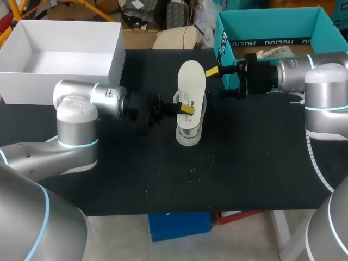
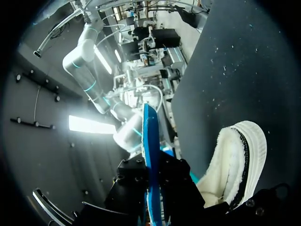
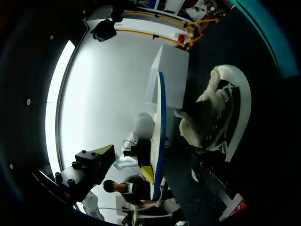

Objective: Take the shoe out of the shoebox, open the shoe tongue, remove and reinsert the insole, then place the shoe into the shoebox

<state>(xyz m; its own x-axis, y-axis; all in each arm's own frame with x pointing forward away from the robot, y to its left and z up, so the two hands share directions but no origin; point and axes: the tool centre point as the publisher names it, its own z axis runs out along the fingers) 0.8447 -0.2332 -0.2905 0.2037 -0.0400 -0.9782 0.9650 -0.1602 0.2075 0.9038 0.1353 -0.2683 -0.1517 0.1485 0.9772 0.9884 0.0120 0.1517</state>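
Left claw (image 1: 186, 109) pinches white, blue-backed insole (image 1: 192, 79) roughly flat.

Pinching insole (image 1: 191, 79) with left gripper (image 1: 185, 109), in from nine o'clock; holding right gripper (image 1: 218, 82) spread, in from two o'clock.

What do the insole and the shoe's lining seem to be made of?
Insole: probably foam, matte white top, blue edge, thin flat sheet. Shoe lining: looks like fleece or plush, cream, fuzzy surface at the collar.

Robotics lab: two arms (image 1: 76, 117), black table (image 1: 228, 174).
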